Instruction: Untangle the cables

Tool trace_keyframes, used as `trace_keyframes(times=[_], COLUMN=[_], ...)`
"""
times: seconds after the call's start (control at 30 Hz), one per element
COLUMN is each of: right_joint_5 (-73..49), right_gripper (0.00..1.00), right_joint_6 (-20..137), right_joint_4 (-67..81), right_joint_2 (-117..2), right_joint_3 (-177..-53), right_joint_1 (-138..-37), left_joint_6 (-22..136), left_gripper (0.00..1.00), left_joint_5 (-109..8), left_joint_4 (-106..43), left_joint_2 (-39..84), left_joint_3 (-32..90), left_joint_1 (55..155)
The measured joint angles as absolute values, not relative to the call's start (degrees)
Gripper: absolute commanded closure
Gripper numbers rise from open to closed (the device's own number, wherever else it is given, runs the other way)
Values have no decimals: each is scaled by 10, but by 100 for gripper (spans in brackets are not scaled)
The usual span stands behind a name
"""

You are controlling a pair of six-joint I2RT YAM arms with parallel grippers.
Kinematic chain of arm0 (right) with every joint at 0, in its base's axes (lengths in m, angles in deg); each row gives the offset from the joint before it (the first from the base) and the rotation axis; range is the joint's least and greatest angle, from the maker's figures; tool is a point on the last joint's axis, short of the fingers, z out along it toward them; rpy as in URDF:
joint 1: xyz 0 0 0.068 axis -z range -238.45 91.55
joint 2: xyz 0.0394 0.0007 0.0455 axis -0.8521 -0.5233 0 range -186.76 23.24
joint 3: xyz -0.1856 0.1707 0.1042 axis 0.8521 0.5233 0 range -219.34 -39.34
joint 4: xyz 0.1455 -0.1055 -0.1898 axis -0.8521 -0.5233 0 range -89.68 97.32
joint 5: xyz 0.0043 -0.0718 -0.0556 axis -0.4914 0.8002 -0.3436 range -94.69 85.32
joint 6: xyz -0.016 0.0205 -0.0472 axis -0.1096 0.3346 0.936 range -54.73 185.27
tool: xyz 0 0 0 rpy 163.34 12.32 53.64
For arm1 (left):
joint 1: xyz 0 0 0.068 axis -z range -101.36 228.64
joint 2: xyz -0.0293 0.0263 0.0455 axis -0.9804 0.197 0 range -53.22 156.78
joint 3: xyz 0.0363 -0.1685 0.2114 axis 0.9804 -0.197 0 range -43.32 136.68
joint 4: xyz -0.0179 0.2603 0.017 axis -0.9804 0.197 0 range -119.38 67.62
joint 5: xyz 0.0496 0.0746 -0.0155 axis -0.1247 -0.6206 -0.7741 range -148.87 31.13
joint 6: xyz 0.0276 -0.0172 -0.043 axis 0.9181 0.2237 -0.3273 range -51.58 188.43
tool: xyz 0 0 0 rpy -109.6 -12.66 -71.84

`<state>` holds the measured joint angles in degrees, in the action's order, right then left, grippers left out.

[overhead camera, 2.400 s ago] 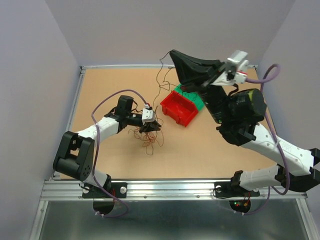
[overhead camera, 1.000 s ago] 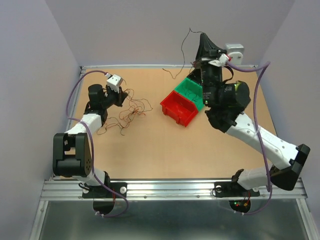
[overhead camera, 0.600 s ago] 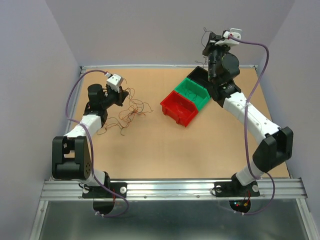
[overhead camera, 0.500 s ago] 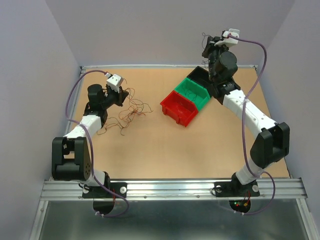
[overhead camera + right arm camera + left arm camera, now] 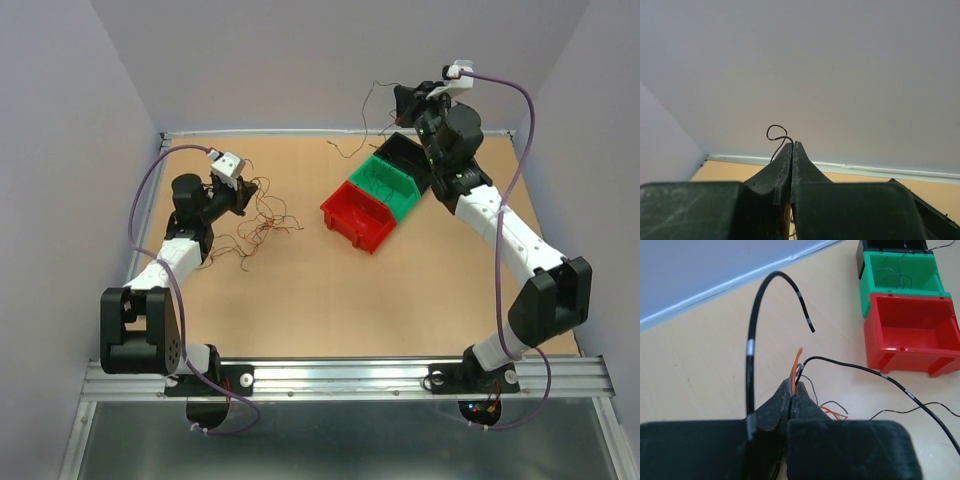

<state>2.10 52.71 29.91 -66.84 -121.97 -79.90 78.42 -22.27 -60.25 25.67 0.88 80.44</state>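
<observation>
Left wrist: cables (image 5: 840,363) pinched in end effector (image 5: 792,389) (closed).

Three open-top bins stand in a touching diagonal row on the tan table (image 5: 330,295), red bin (image 5: 352,228) nearest, green bin (image 5: 404,204) central, black bin (image 5: 398,150) rearmost, with a metal rail (image 5: 340,372) along the near edge.
</observation>
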Motion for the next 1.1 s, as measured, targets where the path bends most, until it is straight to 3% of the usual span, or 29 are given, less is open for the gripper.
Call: trace_keyframes(times=[0.5,1.1], right_joint_5=[-56,54], right_gripper=[99,99], right_joint_6=[488,490], right_joint_4=[298,313], right_joint_2=[-644,-621], right_joint_3=[-1146,-1020], right_joint_1=[-831,-904], left_joint_6=[784,784], left_gripper=[100,100], left_joint_5=[-222,-222], left_joint_4=[-613,-614], left_joint_2=[250,249], left_joint_3=[5,2], left_joint_1=[805,806])
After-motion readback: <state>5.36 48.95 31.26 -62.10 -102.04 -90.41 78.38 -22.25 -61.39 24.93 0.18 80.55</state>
